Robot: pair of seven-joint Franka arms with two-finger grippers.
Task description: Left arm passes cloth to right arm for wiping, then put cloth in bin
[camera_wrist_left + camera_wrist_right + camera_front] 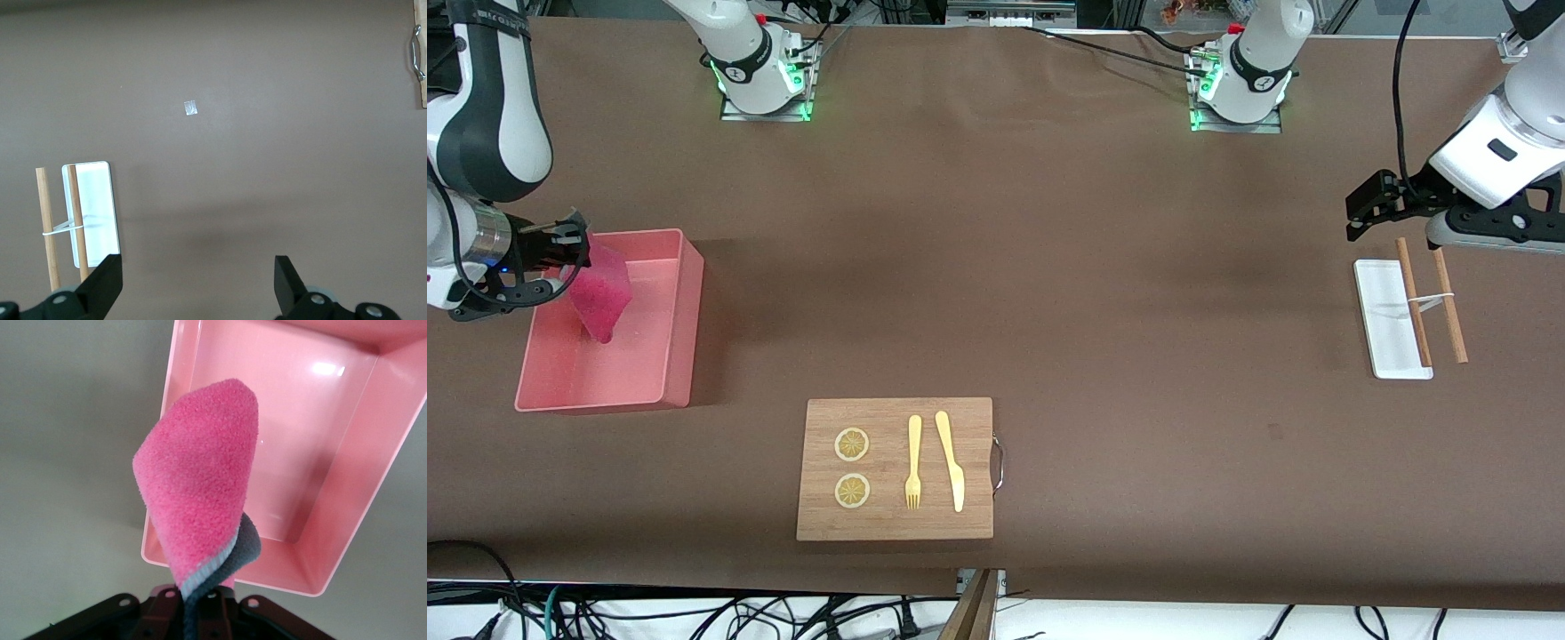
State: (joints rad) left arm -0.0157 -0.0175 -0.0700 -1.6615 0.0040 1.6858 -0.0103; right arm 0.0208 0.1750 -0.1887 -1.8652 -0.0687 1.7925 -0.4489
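No readable text, label, brand, number or sign anywhere. Only round dark marks on the two arm bases (760, 67) above the table (1049, 267), too small to read. Small pale scrap (191, 107) on the tablecloth near the white tray (100, 200), nothing legible on it.
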